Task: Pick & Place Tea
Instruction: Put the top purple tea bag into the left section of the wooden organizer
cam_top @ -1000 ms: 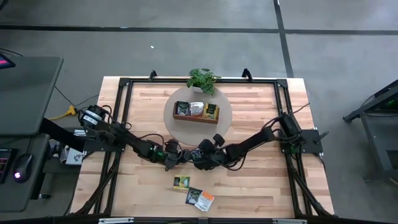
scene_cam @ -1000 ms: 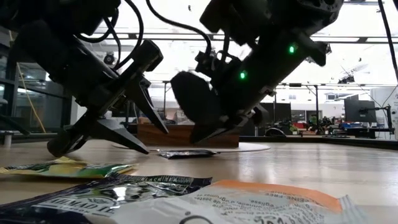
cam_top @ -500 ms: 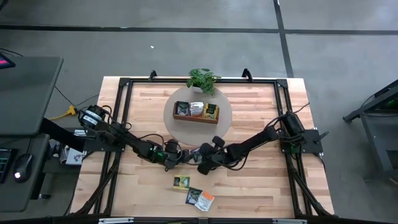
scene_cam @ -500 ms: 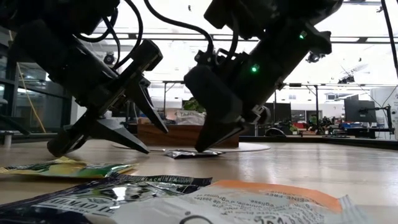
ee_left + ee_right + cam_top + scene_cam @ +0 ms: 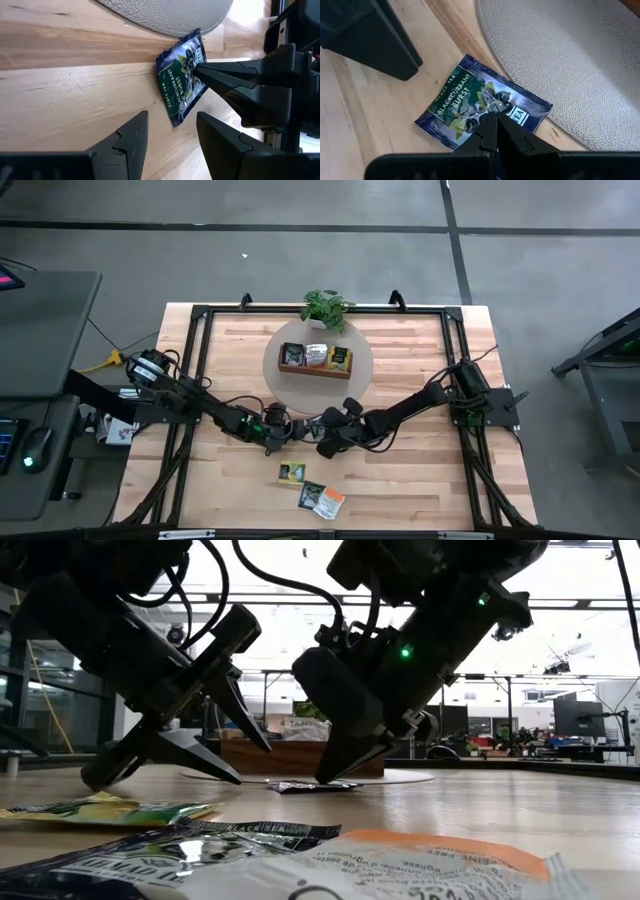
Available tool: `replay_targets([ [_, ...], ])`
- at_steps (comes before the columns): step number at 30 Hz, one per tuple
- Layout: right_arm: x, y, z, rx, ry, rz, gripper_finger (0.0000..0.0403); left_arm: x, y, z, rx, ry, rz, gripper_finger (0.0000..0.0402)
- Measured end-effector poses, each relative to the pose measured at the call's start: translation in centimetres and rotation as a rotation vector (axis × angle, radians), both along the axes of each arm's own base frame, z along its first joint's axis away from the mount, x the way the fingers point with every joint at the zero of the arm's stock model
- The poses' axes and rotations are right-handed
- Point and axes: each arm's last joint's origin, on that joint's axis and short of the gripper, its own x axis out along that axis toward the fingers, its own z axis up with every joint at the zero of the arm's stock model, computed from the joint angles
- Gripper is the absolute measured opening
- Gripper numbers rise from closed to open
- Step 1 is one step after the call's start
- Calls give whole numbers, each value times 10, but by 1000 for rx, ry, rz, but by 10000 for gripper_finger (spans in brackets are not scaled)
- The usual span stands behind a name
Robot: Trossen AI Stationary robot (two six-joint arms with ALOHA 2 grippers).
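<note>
Right pincer [image 5: 495,131], fingers closed together, presses its tip on the dark sachet [image 5: 482,107] lying mid-surface beside the mat [image 5: 570,65]; left pincer [image 5: 167,137] gapes nearby, empty. Thin, limp, probably slippery: pinch an edge.

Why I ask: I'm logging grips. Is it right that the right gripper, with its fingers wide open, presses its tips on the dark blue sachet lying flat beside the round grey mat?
Not quite. The right gripper is shut, its tips together on the dark blue sachet, as the right wrist view shows. The sachet does lie flat beside the round grey mat.
</note>
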Motion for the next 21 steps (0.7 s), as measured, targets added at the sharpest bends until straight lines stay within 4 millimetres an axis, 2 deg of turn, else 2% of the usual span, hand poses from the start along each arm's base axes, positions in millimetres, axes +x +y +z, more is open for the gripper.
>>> replay_targets([
  [6,1,0,2,-55,-15,16,0,0,0,0,2,-3,8,165],
  [16,4,2,27,-45,-88,100,0,0,0,0,6,-7,10,165],
  [21,-3,0,23,-19,-11,81,0,0,0,0,10,-8,10,165],
])
